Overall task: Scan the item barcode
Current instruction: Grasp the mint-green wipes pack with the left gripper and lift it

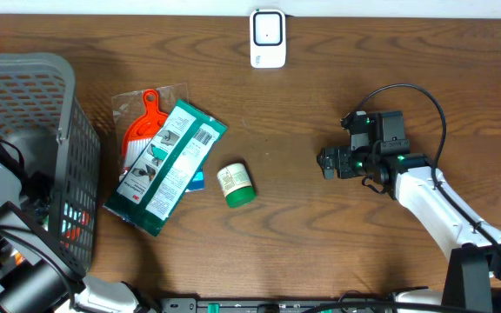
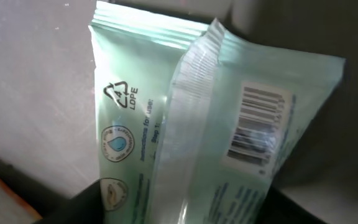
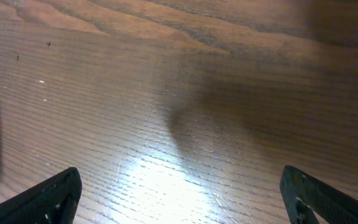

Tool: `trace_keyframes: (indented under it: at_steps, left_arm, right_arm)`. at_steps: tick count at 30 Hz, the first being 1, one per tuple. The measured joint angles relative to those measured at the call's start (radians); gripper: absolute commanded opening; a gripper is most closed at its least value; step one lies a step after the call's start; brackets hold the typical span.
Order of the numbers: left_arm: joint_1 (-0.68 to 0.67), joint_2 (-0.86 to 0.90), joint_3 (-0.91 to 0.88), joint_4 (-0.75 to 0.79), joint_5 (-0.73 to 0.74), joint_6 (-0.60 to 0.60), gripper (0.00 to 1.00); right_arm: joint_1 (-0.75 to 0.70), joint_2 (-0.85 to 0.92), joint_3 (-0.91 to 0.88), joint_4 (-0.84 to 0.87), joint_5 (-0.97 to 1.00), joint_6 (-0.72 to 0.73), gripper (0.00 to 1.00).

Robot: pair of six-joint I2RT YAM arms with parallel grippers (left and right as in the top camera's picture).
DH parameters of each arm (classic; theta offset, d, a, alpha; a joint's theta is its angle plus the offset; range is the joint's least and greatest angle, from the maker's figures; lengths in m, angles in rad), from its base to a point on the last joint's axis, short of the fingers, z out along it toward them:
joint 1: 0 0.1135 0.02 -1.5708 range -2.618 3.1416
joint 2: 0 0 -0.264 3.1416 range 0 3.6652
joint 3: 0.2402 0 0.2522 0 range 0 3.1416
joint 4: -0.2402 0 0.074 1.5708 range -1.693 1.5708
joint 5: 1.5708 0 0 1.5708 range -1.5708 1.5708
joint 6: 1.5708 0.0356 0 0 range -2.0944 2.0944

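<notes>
At the far left stands a grey plastic mesh basket (image 1: 76, 174) on the dark wooden counter (image 1: 320, 87). The left arm reaches into the basket, so the overhead view hides its tip. The left wrist camera is filled by a pale green film pack (image 2: 166, 137), tilted. Its back seam, LDPE mark and printed barcode (image 2: 257, 127) face the lens, and a grey surface lies behind it. The pack runs down between the dark left fingers (image 2: 82, 208) at the bottom edge. They stand a little over half open; whether they grip it, I cannot tell.

Right of the basket an orange-handled tool in clear wrap (image 1: 142, 122) lies on the counter. A green-and-white flat pack (image 1: 168, 161) lies diagonally over it, barcode up. Just beside that lies a small white jar with a green lid (image 1: 236, 184), on its side. A white rounded-square device (image 1: 268, 38) sits at the counter's far edge. Well to the right, the black right fingers (image 3: 48, 199) stand wide apart over bare wood, holding nothing.
</notes>
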Motion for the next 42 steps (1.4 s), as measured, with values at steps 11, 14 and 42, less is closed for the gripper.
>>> trace_keyframes:
  at_steps: [11,14,42]
  left_arm:
    - [0.0,0.0,0.003,-0.002,-0.006,0.003,0.36]
    - [0.0,0.0,0.009,-0.009,-0.005,0.001,0.34]
    - [0.0,-0.598,0.11,0.074,0.195,-0.097,0.34]
  right_arm:
    - [0.0,0.0,0.0,0.0,0.0,0.0,0.99]
    - [0.0,0.0,0.0,0.0,0.0,0.0,0.99]
    - [0.0,0.0,0.0,0.008,0.0,0.0,0.99]
